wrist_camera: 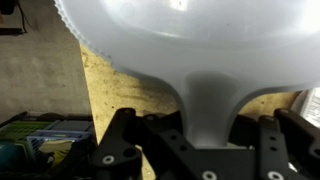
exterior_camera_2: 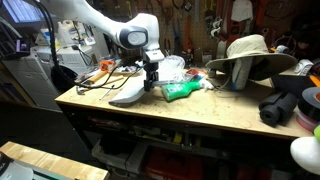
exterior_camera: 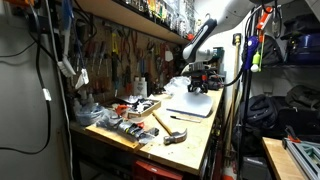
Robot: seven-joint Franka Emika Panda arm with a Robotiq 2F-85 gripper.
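One gripper: black gripper point(exterior_camera_2: 151, 82), fingers point(wrist_camera: 120, 135) nearly closed, just above the scoop
Scoop: big white plastic scoop point(wrist_camera: 190, 45) lies on the wooden workbench point(exterior_camera_2: 200, 112)
Beside it: green bottle point(exterior_camera_2: 181, 90)

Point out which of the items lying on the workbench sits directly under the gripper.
The pale grey flat plastic scoop with a handle, right below the gripper. The green bottle lies beside it, and the tan wide-brimmed hat sits far along the bench.

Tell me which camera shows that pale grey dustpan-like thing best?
The wrist view: the pale scoop fills the frame, its handle running between the pincer's fingers. In both exterior views it is small, lying on the workbench under the pincer.
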